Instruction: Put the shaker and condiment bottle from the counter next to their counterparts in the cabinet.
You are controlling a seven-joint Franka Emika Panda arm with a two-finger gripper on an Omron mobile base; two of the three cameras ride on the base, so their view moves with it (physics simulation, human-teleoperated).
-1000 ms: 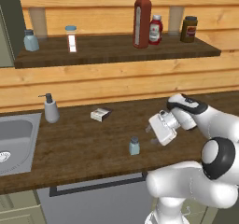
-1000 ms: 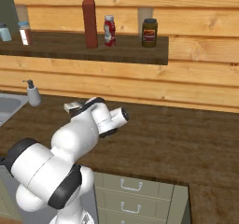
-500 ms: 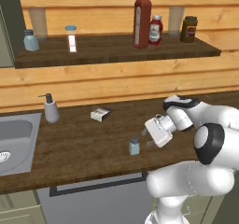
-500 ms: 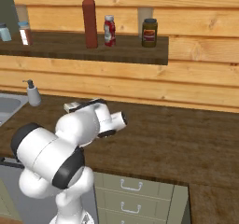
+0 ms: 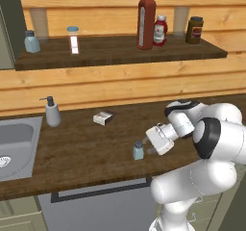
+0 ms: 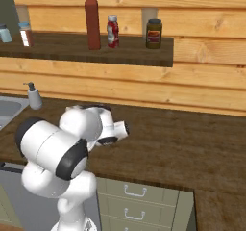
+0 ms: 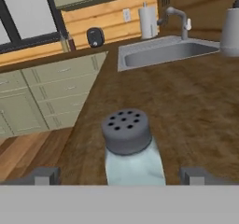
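Arm folded low over tabletop (image 5: 86,148), tool (image 7: 119,175) level, jaws wide apart either side of the shaker (image 5: 138,150) near the front edge — not clamped. Cabinet (image 5: 120,57) holds condiment bottle (image 5: 146,20), squat red bottle (image 5: 160,31), twin shaker (image 5: 31,42).

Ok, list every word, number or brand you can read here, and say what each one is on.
No text can be read anywhere.
condiment bottle: pale front label, too blurred.
short red bottle: white label, too small.
dark jar: label blurred.
clear jar: white label, nothing legible.
small box on the counter: markings too small.
shaker: no lettering shows.
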